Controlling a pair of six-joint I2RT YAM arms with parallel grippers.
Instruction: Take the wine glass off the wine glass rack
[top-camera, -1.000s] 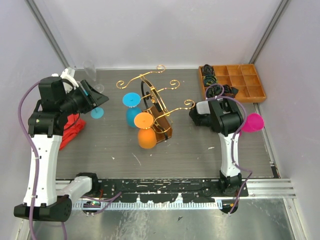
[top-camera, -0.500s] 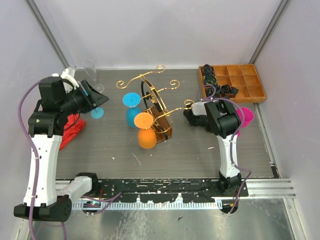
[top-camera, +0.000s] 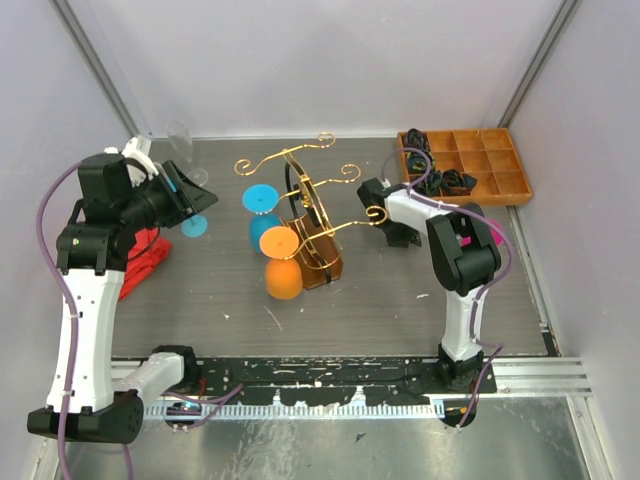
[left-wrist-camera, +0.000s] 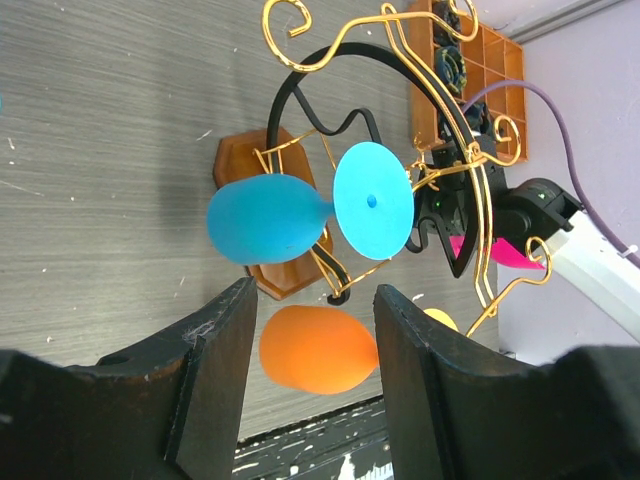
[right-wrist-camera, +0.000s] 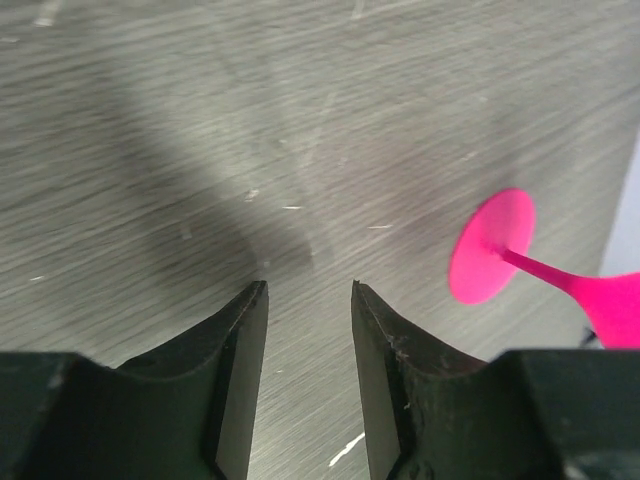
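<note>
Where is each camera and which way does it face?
Top external: above, behind the bases, looking down at the table; left arm, right arm show.
Left wrist: faces the wine glass rack holding blue glass and orange glass; left hand at bottom.
Right wrist: looks down at table, pink wine glass at right; right hand at bottom.
Shared: top and left wrist both show the rack.
</note>
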